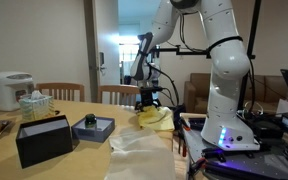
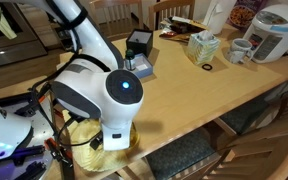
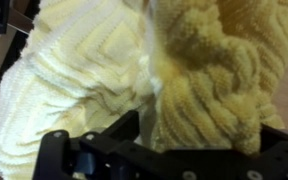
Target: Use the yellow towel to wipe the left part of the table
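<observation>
On the table (image 2: 214,95), the tool (image 1: 150,102) touches the yellow towel (image 1: 156,117); whether clenched, unclear.

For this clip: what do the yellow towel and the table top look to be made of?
Yellow towel: soft, cotton-like terry cloth with a matte finish; the wrist view shows looped pile and ribbed woven ridges. Table: wood or wood-look laminate, smooth with a slight sheen; in an exterior view the surface is an even tan, and the grain is too faint to tell which.

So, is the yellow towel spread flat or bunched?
Bunched: the wrist view shows the yellow towel in thick folds; in an exterior view the towel sits heaped.
</observation>
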Robot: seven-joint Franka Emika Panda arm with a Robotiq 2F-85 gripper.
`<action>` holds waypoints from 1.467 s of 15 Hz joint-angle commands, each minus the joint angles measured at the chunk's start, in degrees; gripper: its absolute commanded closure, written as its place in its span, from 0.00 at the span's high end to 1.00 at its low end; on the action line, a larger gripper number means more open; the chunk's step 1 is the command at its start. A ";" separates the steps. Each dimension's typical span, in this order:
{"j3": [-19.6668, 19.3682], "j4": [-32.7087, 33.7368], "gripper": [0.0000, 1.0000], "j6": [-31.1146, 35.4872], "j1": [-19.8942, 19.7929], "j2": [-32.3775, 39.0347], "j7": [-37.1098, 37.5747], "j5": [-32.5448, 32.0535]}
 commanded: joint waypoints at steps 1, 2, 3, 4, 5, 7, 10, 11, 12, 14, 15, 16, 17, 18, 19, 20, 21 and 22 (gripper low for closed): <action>-0.54 -3.40 1.00 0.45 5.08 -9.15 4.85 -7.79; -0.63 -3.43 1.00 0.32 5.00 -9.27 4.73 -7.88; -0.87 -3.51 1.00 0.42 4.97 -9.44 4.86 -8.12; -1.03 -3.56 1.00 0.39 4.88 -9.59 4.81 -8.26; -1.23 -3.65 1.00 0.34 4.74 -9.80 4.67 -8.42; -0.99 -3.15 1.00 -0.35 5.54 -11.66 4.59 -12.57; 0.91 -2.63 1.00 -1.97 7.16 -20.09 5.60 -21.11; 1.93 -2.43 1.00 -2.44 7.14 -23.17 5.03 -22.95; 3.23 -2.33 1.00 -2.97 7.04 -26.33 4.08 -24.12; 5.68 -2.06 1.00 -3.68 6.60 -32.02 1.35 -24.31; 6.67 -1.83 1.00 -4.23 6.57 -34.01 0.21 -23.31; 7.17 -1.56 1.00 -5.12 6.86 -35.61 -2.25 -21.50; 7.28 -1.46 1.00 -6.22 7.48 -37.06 -5.78 -19.75; 8.28 -0.19 1.00 -4.88 5.78 -33.62 -0.68 -21.55; 8.57 -0.23 1.00 -5.76 5.98 -35.39 -2.44 -20.92; 8.63 -0.39 1.00 -6.15 6.10 -36.43 -3.25 -20.74; 8.63 -0.61 1.00 -6.21 6.14 -36.86 -3.65 -20.71; 8.62 -0.76 1.00 -6.21 6.15 -36.86 -3.88 -20.72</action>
